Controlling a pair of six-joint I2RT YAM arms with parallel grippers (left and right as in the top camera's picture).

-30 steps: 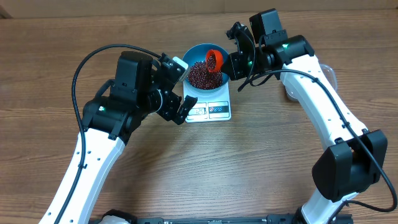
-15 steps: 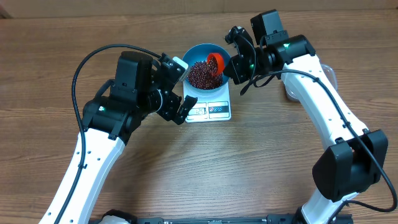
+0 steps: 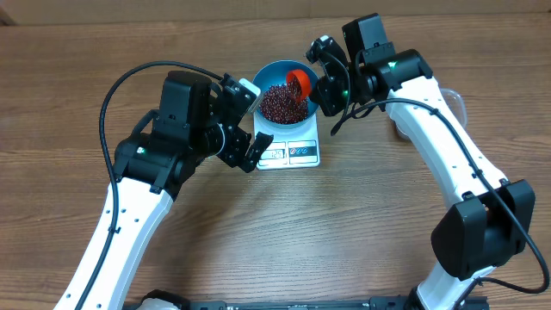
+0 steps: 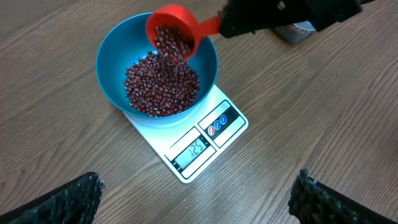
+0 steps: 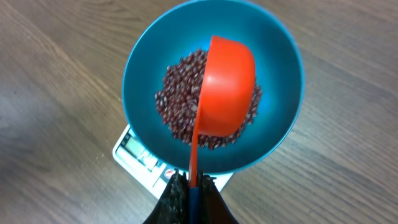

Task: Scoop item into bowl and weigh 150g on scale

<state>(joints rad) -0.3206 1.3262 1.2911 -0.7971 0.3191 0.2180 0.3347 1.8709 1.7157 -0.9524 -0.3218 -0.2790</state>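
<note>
1. Right gripper [image 5: 189, 200] clamps red plastic scoop [image 4: 171, 34], now tipped further over round blue bowl [image 4: 107, 65]
2. Dark red-brown beans [image 4: 160, 87] heap inside, on flat white scale [image 4: 219, 134]; still underweight
3. Left gripper [image 4: 196, 202] near, gaping, empty

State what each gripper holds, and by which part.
The right gripper holds the red scoop by the end of its handle, over the blue bowl. The left gripper is open and holds nothing.

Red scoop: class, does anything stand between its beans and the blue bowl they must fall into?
Nothing visible does. The tilted red plastic scoop, held in the right gripper, hangs directly above the open round blue bowl, over the dark red-brown beans already inside.
</note>
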